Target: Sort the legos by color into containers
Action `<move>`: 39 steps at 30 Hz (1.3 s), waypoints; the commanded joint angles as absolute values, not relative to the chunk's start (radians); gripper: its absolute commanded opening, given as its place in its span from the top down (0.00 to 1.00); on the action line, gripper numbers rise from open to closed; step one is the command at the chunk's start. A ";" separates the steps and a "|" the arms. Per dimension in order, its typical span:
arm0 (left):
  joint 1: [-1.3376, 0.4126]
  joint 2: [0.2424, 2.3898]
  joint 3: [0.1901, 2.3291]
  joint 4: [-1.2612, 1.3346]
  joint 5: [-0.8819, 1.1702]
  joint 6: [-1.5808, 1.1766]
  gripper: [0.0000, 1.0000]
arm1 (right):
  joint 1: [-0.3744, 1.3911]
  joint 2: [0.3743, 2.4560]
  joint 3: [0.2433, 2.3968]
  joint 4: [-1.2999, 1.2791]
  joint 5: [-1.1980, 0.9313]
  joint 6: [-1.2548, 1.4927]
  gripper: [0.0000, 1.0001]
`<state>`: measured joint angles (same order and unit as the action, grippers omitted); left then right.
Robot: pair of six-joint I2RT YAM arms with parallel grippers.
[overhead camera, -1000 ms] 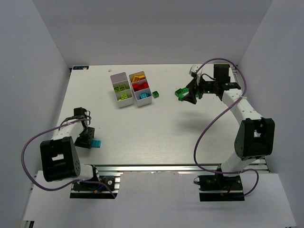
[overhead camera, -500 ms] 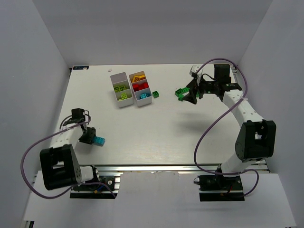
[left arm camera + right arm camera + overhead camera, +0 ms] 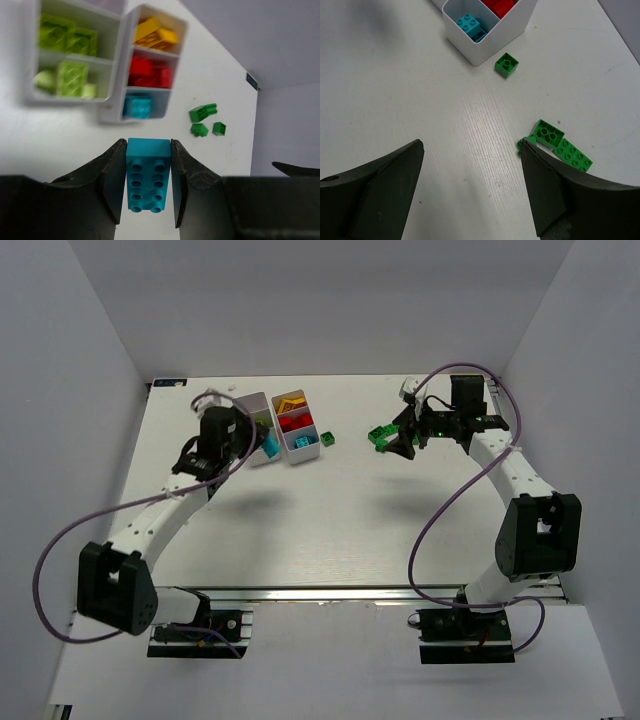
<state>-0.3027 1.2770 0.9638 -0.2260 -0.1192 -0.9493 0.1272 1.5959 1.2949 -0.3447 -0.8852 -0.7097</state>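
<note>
lower half of the top view: bare desk, open from arm to arm. upper left, the left tray and right tray stand side by side, with the left arm hanging over them. a cyan brick fills the gap between the left fingers. right of the trays lies a lone green brick, then a strip of bare desk, then a green cluster at one tip of the wide-spread right fingers. walls close left, right and back.

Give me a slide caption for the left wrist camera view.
Left gripper holds a cyan brick before the two white trays; three green bricks lie loose nearby.
</note>
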 commanded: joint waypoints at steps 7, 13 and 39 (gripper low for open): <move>-0.417 1.635 1.340 -0.023 -0.107 -0.352 1.00 | 0.126 1.557 1.305 -0.339 -0.888 -0.715 0.17; -0.468 1.730 1.440 -0.058 0.053 0.041 1.00 | 0.126 1.539 1.284 -0.341 -0.871 -0.729 0.17; -0.546 1.943 1.509 -0.189 0.041 0.795 1.00 | 0.118 1.577 1.327 -0.402 -0.838 -0.788 0.15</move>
